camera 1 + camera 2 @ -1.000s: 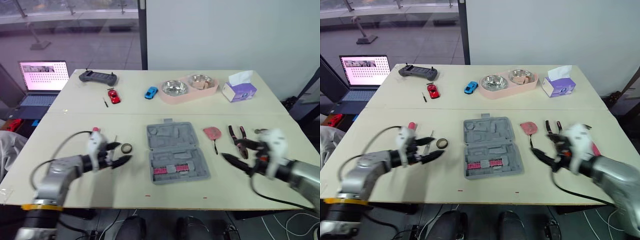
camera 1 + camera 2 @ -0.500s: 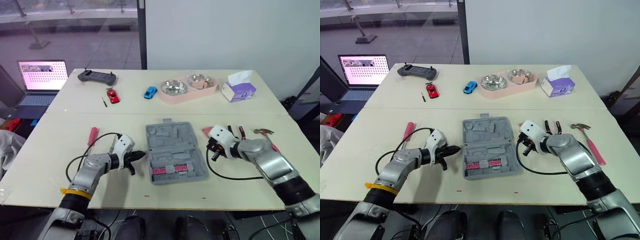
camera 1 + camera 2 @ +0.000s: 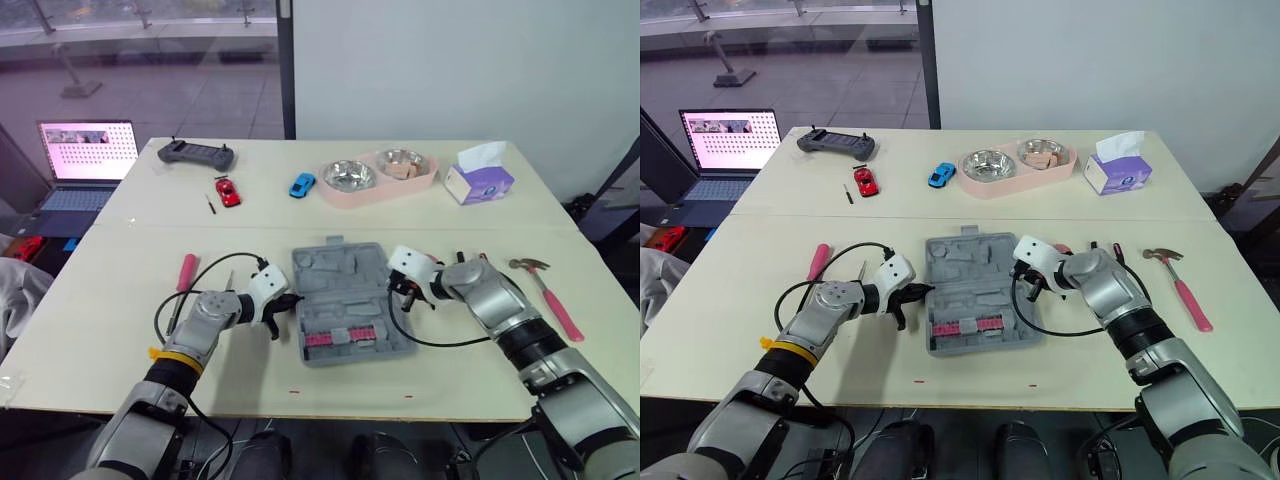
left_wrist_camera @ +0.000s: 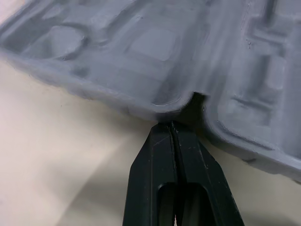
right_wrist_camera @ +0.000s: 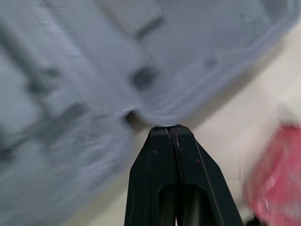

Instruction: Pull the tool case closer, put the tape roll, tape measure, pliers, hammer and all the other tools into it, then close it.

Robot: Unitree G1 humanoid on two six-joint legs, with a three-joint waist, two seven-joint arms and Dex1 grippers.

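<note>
The grey tool case [image 3: 345,300] lies open in the middle of the table, with a pink bit strip in its near half. My left gripper [image 3: 290,299] is shut, its tips [image 4: 170,125] touching the notch between the halves on the case's left edge. My right gripper [image 3: 1026,286] is also shut, its tips [image 5: 169,127] at the matching notch on the right edge. The red tape measure [image 5: 273,174] lies just beside my right gripper. The hammer [image 3: 545,290] lies at the far right, and the pliers [image 3: 1116,254] are partly hidden behind my right arm. A red-handled screwdriver [image 3: 186,270] lies left of my left arm.
At the back of the table stand a pink double bowl [image 3: 375,178], a tissue box [image 3: 478,182], a red toy car [image 3: 228,192], a blue toy car [image 3: 302,185] and a black controller [image 3: 195,153]. A laptop [image 3: 85,160] sits off the table's left.
Both arms swung inward from the table's sides to the case's left and right edges. Both grippers went from open to shut.
</note>
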